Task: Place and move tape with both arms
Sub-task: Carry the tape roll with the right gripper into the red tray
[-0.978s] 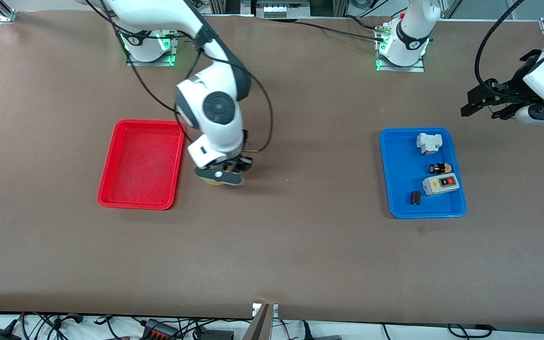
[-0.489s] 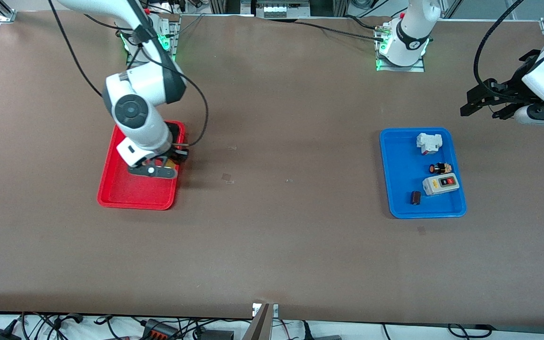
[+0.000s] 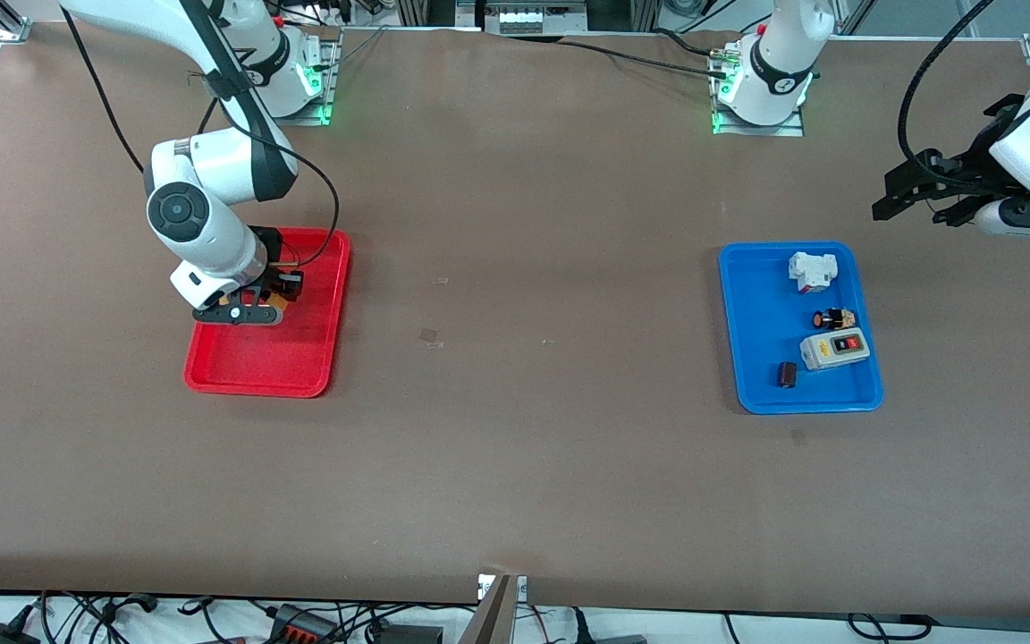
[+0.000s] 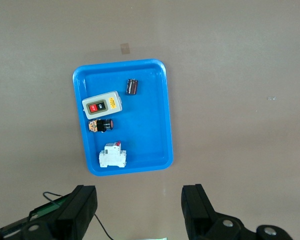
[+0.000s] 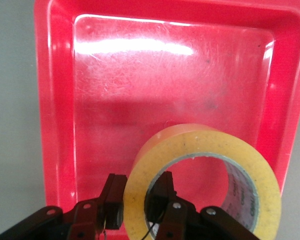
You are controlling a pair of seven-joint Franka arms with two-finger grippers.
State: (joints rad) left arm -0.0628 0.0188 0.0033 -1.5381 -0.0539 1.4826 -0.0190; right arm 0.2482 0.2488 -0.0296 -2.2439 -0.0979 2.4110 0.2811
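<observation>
Right gripper (image 5: 140, 207) pinching tape (image 5: 202, 182) wall over red tray (image 5: 55, 100); left gripper (image 4: 140, 207) spread, waiting. Could roll if dropped on edge.

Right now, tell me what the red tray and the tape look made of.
Red tray: apparently hard moulded plastic, glossy; it shows bright glare, fine scuffs and rounded corners.
Tape: seemingly translucent yellowish plastic film wound in a ring, smooth and faintly shiny; its inner core looks grey, possibly cardboard.
</observation>
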